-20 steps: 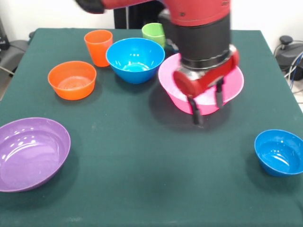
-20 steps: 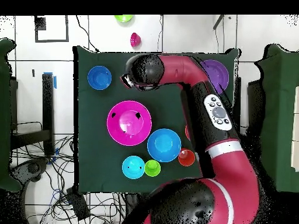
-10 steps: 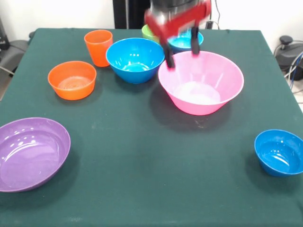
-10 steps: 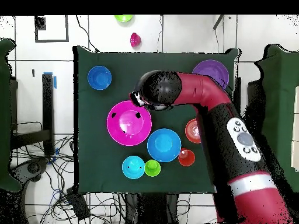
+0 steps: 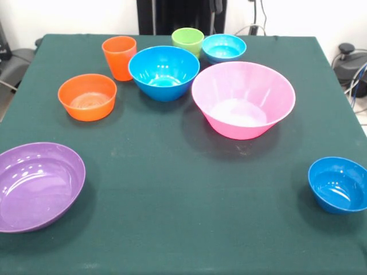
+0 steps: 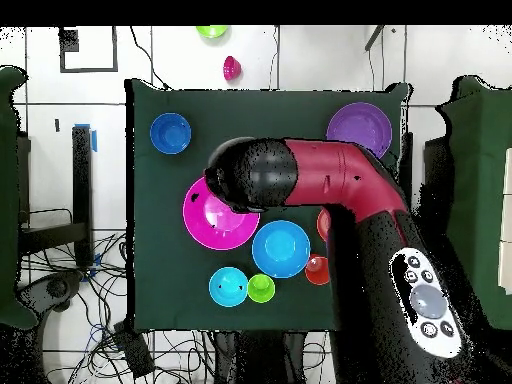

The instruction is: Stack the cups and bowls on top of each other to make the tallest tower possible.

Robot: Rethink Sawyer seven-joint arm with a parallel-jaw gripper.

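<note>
One gripper is on this robot, but it hides under the round end of the arm [image 6: 250,178] in the overhead view. I cannot tell if it is wide or narrow, but it is holding nothing. The front view shows no arm at all.

A second ago the gripper hung low in front of the pink bowl [image 5: 243,100]. Then it went up and back, and now it is gone from the front view. I think it left with nothing, because every bowl sits where it did.

Nothing is stacked yet, so the tower is not started. On the table [image 5: 172,229] the pink bowl sits close to other bowls. Just beside it is the big blue bowl [image 5: 164,71]. Behind those are the orange cup [image 5: 119,56], the green cup [image 5: 187,40] and a small light blue bowl [image 5: 223,47]. The orange bowl [image 5: 87,95] is near the orange cup. The purple bowl [image 5: 39,184] and the small dark blue bowl [image 5: 338,183] sit well apart, at the two near corners.

I see no words or labels I can read.
</note>
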